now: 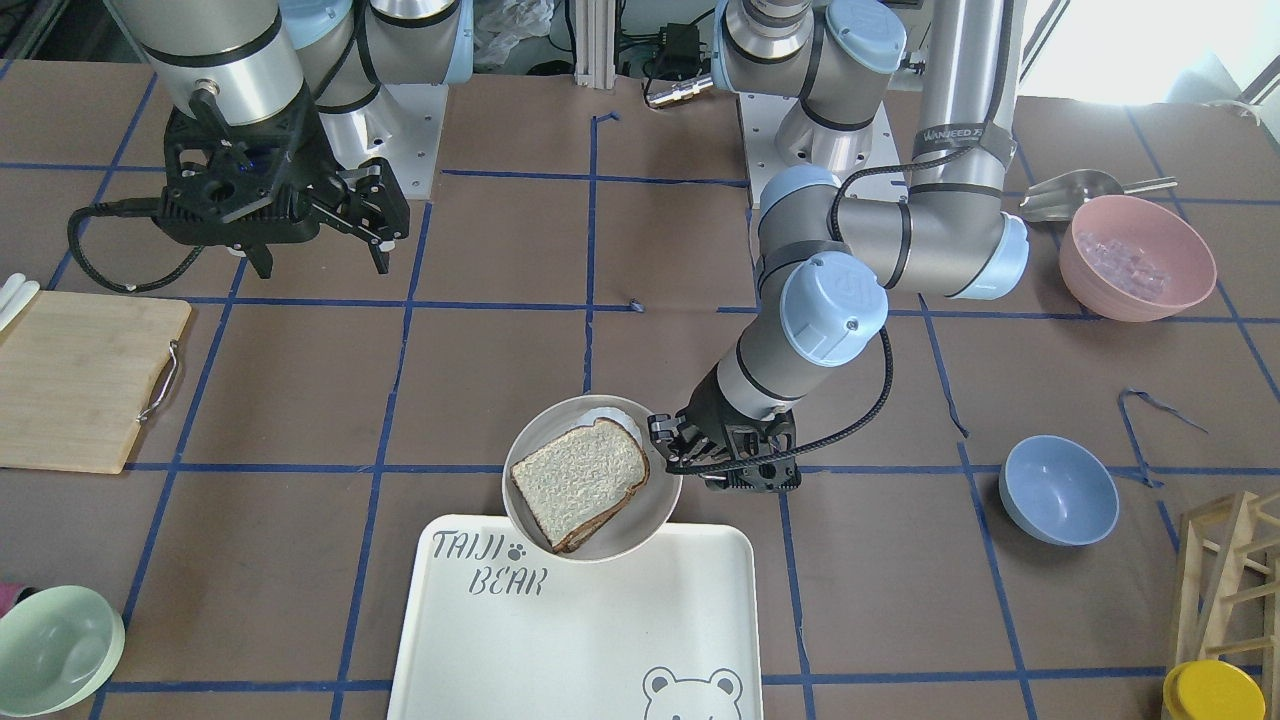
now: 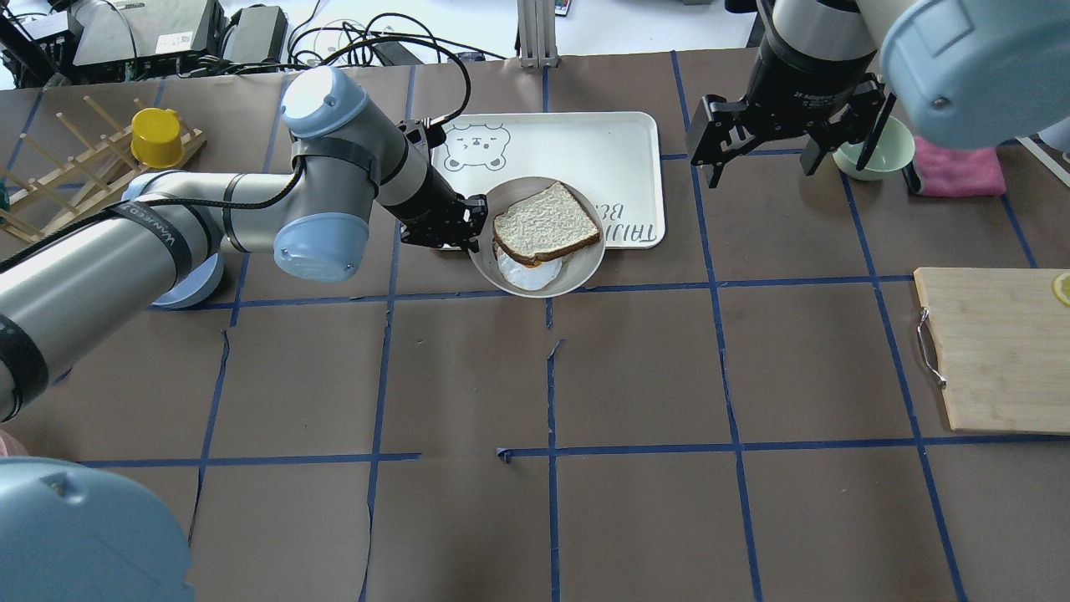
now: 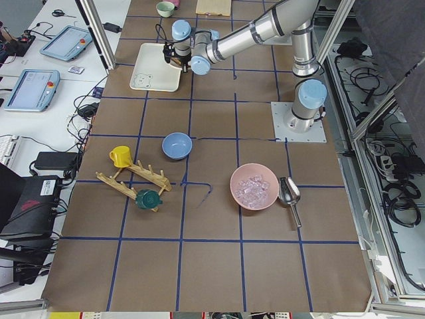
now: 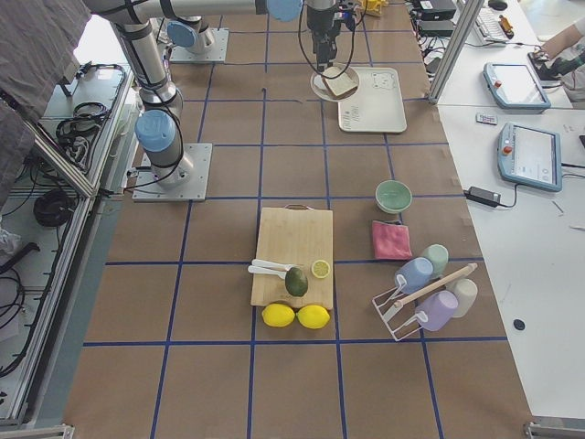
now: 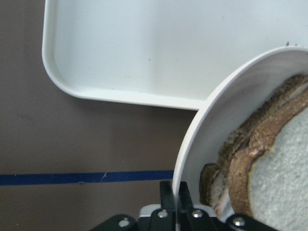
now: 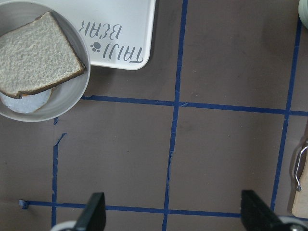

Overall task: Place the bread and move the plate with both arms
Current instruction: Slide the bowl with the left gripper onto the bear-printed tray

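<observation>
The plate (image 1: 658, 508) is over the middle of the tray (image 1: 600, 640) edge nearest the robot. Part of its rim overlaps the tray's raised edge and the rest is over the brown counter (image 1: 480, 360). It is lifted off that edge.

The bread (image 1: 580, 480) lies on the plate, on top of a fried egg (image 2: 528, 274) and a browner slice (image 5: 226, 159). The blue bowl (image 1: 1058, 490) and the cutting board (image 1: 85, 380) lie well apart from the plate, one on each side.

The tray print reads "TAIJI BEAR", with a paw mark and a bear face. A band (image 1: 950, 132) on the left arm (image 1: 950, 230) reads "WANJEED".

The left hand (image 1: 660, 432) is clamped on the plate, with the rim pinched between its fingers. The right hand (image 1: 322, 262) hangs over the counter near the robot's base, fingers spread wide, holding nothing.
</observation>
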Tool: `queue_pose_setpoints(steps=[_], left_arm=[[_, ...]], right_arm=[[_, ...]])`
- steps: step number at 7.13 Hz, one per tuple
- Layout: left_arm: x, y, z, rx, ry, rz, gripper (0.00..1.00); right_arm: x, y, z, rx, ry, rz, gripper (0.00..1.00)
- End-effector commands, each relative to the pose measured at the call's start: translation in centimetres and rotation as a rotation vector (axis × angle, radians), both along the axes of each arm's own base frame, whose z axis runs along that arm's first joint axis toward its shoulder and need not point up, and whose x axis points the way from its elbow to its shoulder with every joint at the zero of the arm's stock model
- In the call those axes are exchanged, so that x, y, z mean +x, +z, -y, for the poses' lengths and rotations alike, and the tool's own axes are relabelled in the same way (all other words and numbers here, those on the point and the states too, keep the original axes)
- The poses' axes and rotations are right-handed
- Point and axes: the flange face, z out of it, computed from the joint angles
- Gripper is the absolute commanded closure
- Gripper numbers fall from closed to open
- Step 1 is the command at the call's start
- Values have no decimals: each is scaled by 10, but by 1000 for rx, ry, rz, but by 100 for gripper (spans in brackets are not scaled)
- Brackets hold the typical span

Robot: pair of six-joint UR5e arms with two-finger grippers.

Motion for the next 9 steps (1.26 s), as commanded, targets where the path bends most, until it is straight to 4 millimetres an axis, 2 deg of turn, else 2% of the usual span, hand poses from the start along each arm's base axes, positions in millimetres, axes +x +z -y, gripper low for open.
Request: queue_pose_setpoints(steps=[1, 3, 5, 6, 7, 8, 9], left_arm=[[5, -15, 55, -15, 17, -23, 100], [1, -52, 88, 0, 13, -43, 100], [0, -64, 110, -15, 13, -41, 100], [0, -70, 114, -10, 14, -41, 100], [0, -67, 113, -17, 9, -35, 68], [0, -50, 111, -42, -1, -30, 1], [2, -30, 107, -65, -1, 29, 0]], right_arm=[[0, 0, 0, 0, -1, 1, 0], [0, 0, 0, 0, -1, 1, 0], [-1, 0, 0, 0, -4, -1, 0], [0, 0, 0, 0, -3, 1, 0], [-1, 0, 0, 0, -4, 1, 0], [-1, 0, 0, 0, -6, 1, 0], [-1, 0, 0, 0, -6, 1, 0]])
